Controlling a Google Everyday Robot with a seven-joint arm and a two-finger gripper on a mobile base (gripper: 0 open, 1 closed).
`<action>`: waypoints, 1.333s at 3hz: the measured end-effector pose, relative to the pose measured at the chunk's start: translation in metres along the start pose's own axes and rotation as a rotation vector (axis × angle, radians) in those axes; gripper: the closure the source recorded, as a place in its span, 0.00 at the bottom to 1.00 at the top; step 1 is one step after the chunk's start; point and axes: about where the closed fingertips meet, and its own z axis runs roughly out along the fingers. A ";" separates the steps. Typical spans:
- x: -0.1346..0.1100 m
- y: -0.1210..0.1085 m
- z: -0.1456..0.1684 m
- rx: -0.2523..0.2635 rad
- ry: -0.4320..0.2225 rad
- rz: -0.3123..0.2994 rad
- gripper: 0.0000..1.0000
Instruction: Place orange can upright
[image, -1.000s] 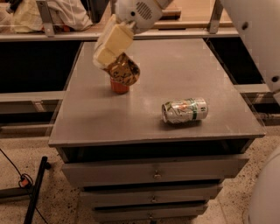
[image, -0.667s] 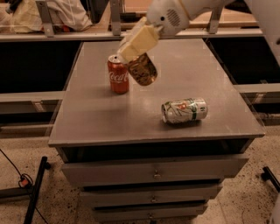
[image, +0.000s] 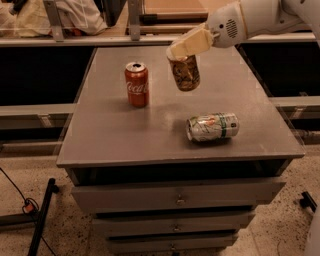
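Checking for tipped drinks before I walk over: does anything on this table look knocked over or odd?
Yes. The green-and-white can lies on its side near the front of the table; no spill visible. The Coca-Cola can stands upright. The claw, above the back half, grips the orange can near its top.

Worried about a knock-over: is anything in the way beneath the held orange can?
Nothing visible. The gripper holds the orange can above bare tabletop, between the Coca-Cola can and the lying green-and-white can.
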 end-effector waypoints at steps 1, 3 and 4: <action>0.004 -0.029 0.004 0.024 -0.093 0.081 1.00; 0.032 -0.048 0.007 0.062 -0.177 0.241 0.60; 0.060 -0.042 0.010 0.073 -0.236 0.317 0.36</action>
